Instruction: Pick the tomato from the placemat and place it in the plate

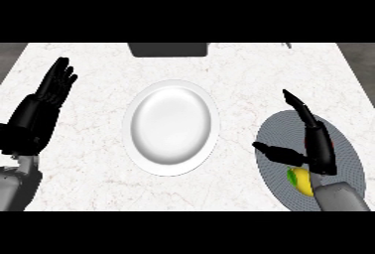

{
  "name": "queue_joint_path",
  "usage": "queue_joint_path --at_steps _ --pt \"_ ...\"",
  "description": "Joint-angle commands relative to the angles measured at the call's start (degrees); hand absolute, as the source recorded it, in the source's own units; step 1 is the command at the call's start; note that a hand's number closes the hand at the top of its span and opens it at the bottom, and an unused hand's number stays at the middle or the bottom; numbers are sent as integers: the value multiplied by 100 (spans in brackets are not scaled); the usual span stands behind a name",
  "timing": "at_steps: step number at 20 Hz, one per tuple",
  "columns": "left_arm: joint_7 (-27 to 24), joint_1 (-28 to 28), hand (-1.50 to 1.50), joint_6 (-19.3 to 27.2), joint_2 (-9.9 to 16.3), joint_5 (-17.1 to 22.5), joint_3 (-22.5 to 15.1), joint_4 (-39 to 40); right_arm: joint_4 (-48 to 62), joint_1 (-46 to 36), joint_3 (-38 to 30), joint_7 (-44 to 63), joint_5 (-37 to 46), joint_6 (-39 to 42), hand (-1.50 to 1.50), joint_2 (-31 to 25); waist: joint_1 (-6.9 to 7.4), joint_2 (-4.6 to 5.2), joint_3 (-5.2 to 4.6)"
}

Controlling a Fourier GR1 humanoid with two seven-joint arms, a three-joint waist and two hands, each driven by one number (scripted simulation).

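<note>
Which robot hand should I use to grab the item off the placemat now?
Right. The right robot hand is open directly over the grey placemat, beside the yellow-green item. The left robot hand rests open at the left side, well left of the plate.

White plate (171, 127) sits mid tabletop (88, 149), nothing on it. Grey round placemat (344, 154) lies right of the plate, apart from it. Right hand (316, 149) is above the placemat, fingers straight, thumb spread toward the plate. A yellow-green object (299, 180), partly hidden under that hand's wrist, lies on the placemat's near part. Left hand (45, 101) rests well left of the plate, open, fingers up. Dark object (167, 49) at the tabletop's edge beyond the plate.
</note>
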Motion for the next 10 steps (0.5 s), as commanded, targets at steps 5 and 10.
queue_joint_path --at_steps 5,10 --pt "180 -212 0 163 -78 -228 19 -1 -934 -254 159 2739 1087 512 -150 -1445 -35 -39 -26" --pt "82 -111 0 -149 17 9 158 154 -1084 -475 316 4338 1092 2067 -150 -2537 -7 -35 -46"
